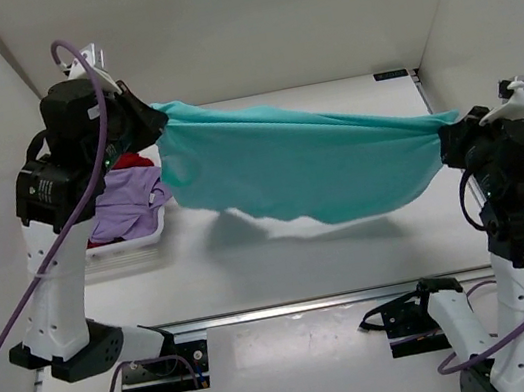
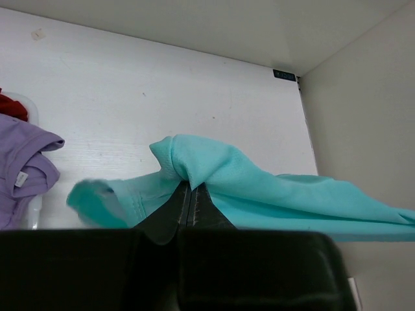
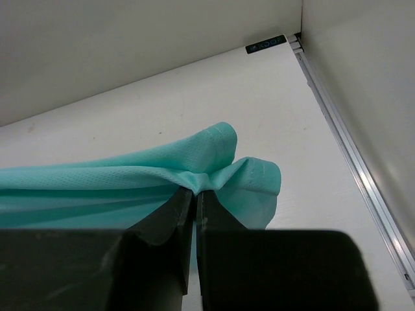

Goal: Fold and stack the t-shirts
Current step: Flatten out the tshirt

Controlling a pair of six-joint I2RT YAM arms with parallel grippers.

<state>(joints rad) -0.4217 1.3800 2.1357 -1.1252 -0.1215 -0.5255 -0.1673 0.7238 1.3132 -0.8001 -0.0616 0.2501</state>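
Left gripper point(image 2: 189, 189) and right gripper point(image 3: 196, 193) each pinched the soft teal cloth t-shirt point(image 1: 307, 163), stretched midair. Spreading step; next probably needs lowering it flat onto the white table point(image 1: 306, 269).

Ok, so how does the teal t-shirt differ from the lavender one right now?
The teal t-shirt is stretched out between the left gripper and right gripper; the lavender t-shirt lies crumpled over the white basket. The teal one is pinched at both ends, the lavender one held by neither gripper. Neither is folded yet.
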